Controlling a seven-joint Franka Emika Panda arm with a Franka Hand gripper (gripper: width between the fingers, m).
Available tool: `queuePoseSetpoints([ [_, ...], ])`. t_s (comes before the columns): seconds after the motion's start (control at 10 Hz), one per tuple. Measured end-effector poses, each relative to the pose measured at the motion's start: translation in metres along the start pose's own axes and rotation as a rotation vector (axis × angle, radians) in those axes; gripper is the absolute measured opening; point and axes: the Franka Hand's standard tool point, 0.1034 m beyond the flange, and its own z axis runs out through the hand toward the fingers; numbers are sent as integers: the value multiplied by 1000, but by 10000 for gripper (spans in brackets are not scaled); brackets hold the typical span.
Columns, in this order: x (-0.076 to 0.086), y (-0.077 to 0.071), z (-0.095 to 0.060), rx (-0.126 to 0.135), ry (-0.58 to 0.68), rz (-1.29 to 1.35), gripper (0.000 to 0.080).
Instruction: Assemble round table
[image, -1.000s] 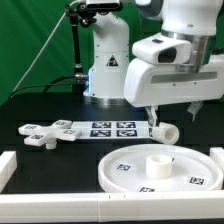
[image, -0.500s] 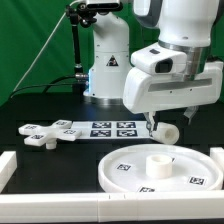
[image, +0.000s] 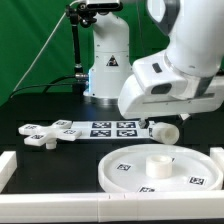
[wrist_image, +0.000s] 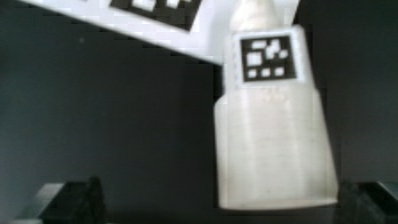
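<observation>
The short thick cylinder (image: 166, 131) lies on its side on the black table, just to the exterior view's right of the marker board (image: 100, 128). In the wrist view the cylinder (wrist_image: 276, 135) carries a tag (wrist_image: 267, 57), and its near end lies between my fingertips (wrist_image: 79, 200). My gripper (wrist_image: 228, 205) is open and touches nothing. In the exterior view the gripper (image: 150, 122) is low over the cylinder, mostly hidden by the hand. The large rimmed disc (image: 122, 172) with its hub (image: 158, 160) lies in front. The four-lobed cross piece (image: 40, 135) lies at the left.
White rails edge the table at the front (image: 60, 207) and at the exterior view's left (image: 5, 165). The robot base (image: 105, 65) stands behind the marker board. The marker board's corner (wrist_image: 160, 25) shows in the wrist view beside the cylinder.
The hand has tilted and dropped lower over the cylinder, shifting a little to the exterior view's left. The cylinder, disc and cross piece have not moved.
</observation>
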Motion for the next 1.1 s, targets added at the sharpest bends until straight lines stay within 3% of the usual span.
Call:
queuePoseSetpoints([
  [0.1, 0, 0, 1, 1, -59, 0, 649],
  [0.3, -6, -13, -4, 51, -234, 19, 649],
  [0.4, -1, -13, -5, 59, -283, 19, 649],
  [0.7, 3, -13, -3, 60, -282, 18, 649],
  [1.1, 10, -15, 16, 62, -279, 15, 649],
])
